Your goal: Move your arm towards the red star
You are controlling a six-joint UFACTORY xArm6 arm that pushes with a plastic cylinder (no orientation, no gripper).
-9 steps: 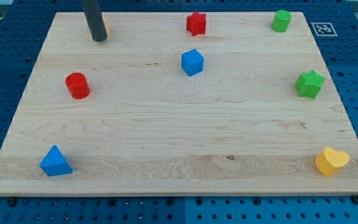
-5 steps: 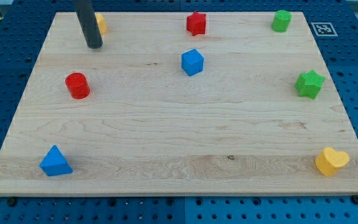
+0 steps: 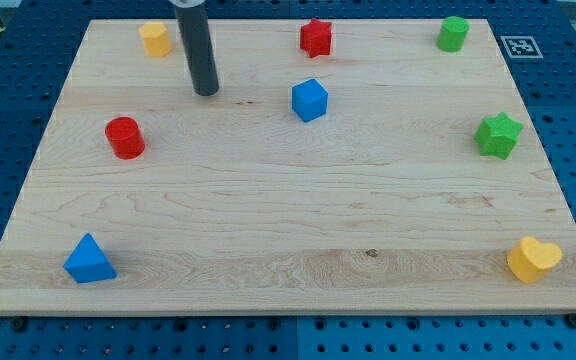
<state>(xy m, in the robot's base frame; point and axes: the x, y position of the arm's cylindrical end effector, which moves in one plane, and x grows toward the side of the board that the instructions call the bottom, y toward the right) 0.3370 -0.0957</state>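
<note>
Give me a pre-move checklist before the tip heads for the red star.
1. My tip visible on the board: ok.
2. Red star in view, toward the view's top, right of the tip: ok.
3. Straight line from tip to star free of blocks: ok.
4. Blue cube sits below that line, not on it: ok.
5. Tip apart from yellow block and red cylinder: ok.

The red star [image 3: 315,37] is a small, chunky, bright red block with stubby points, sitting flat near the bench's [image 3: 268,200] top edge, about midway across. It's up and slightly to the view's right of the blue cube [image 3: 309,100], not touching it.
</note>
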